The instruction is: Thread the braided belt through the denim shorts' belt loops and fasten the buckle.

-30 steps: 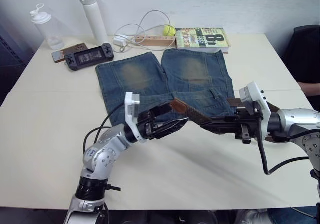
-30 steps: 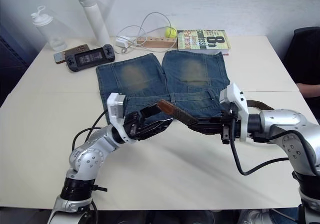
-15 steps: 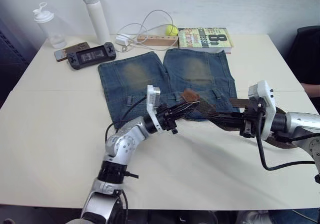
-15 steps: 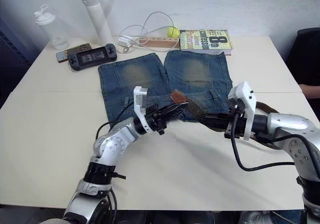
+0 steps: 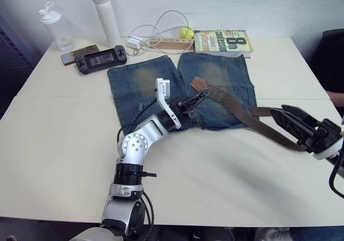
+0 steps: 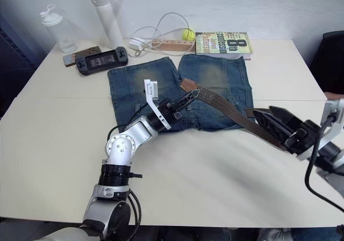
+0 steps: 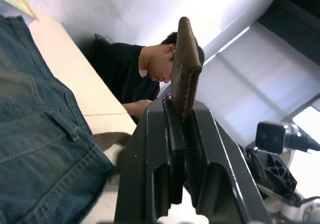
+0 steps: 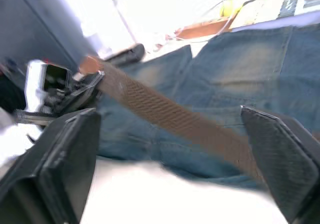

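I have the left gripper [image 5: 198, 95] pinched shut on the braided belt [image 5: 236, 111] just behind its tan tip, lifted over the denim shorts [image 5: 161, 85] for threading. My right gripper [image 8: 175, 169] gapes wide, strap running free between its fingers.

Left hand [image 7: 181, 134] clamped on the braided belt [image 7: 185, 69], beside the denim shorts [image 7: 35, 119]; a seated person [image 7: 135, 72] beyond.
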Controlling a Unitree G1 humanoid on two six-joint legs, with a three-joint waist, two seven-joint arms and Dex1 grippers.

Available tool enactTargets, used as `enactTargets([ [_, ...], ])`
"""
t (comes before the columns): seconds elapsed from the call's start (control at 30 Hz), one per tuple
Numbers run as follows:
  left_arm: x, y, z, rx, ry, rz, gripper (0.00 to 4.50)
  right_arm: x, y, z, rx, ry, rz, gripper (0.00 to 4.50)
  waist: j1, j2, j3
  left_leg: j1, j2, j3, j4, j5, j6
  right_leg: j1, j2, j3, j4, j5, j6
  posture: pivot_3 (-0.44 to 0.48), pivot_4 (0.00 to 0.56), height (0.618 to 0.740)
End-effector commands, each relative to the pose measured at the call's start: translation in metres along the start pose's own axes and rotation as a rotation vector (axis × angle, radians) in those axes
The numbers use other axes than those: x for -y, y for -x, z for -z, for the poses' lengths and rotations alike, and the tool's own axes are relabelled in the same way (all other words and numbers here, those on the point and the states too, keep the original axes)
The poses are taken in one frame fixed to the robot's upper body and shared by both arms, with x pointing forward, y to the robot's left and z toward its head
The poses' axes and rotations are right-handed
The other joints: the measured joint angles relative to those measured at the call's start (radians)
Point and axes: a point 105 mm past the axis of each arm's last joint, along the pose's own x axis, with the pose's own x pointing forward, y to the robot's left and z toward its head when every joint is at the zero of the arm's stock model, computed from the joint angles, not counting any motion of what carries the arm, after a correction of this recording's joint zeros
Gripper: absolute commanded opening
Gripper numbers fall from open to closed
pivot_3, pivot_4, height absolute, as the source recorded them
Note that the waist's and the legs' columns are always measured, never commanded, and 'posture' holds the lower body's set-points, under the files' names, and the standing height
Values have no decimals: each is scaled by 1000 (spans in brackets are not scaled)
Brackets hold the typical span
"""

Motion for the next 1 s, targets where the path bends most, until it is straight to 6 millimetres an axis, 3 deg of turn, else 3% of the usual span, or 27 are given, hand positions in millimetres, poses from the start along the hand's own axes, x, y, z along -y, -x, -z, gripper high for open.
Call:
enactTargets([
  [0.03, 25, -10, -12, 32, 36, 90, 0, -36, -15, 21, 13, -138, -121, 4460, -3, 0, 0, 0, 0, 0, 0, 0, 0, 0, 0, 0, 0, 0, 0, 0, 150, 734],
  [0.13, 30, -11, -7, -25, 26, 117, 0, -52, -29, 47, 5, -297, -170, 4460, -5, 0, 0, 1, 0, 0, 0, 0, 0, 0, 0, 1, 0, 0, 0, 0, 150, 734],
  [0.3, 29, -2, 2, -80, 52, 105, 0, -47, -52, 64, 79, -459, -128, 4460, -17, 0, 0, 1, -1, 0, 0, 0, 0, 0, 0, 1, 1, 0, 0, 0, 150, 734],
  [0.4, 30, 4, 11, -141, 4, 92, 0, -44, -67, 58, 161, -526, -139, 4460, -24, 0, 0, 1, -1, 0, 0, 0, -1, -1, 1, 2, 3, 0, 0, 0, 150, 734],
  [0.53, 30, 4, 8, -120, -12, 81, 0, -39, -80, 52, 229, -583, -134, 4460, -25, 1, 0, 1, -1, 0, -1, 1, -1, -3, 1, 3, 5, 0, 0, 0, 150, 734],
  [0.87, 22, 5, 5, -92, -35, 24, 0, -42, -89, 52, 279, -650, -162, 4460, -25, 1, -1, -7, -2, 1, 1, 1, -2, -14, 1, 5, 12, 0, 0, 0, 150, 734],
  [0.9, 21, 5, 5, -92, -38, 18, 0, -43, -88, 50, 291, -665, -169, 4075, -25, 1, -1, -7, -2, 1, 1, 1, -2, -14, 1, 5, 12, 0, 0, 0, 150, 734],
  [0.97, 19, 5, 6, -89, -37, 11, 0, -47, -88, 47, 308, -697, -202, 3760, -25, 1, -1, -7, -2, 1, 1, 1, -2, -14, 1, 5, 12, 0, 0, 0, 150, 734],
  [1.0, 19, 5, 6, -87, -37, 10, 0, -50, -88, 47, 310, -704, -216, 3294, -25, 1, -1, -7, -2, 1, 1, 1, -2, -14, 1, 5, 12, 0, 0, 0, 150, 734],
])
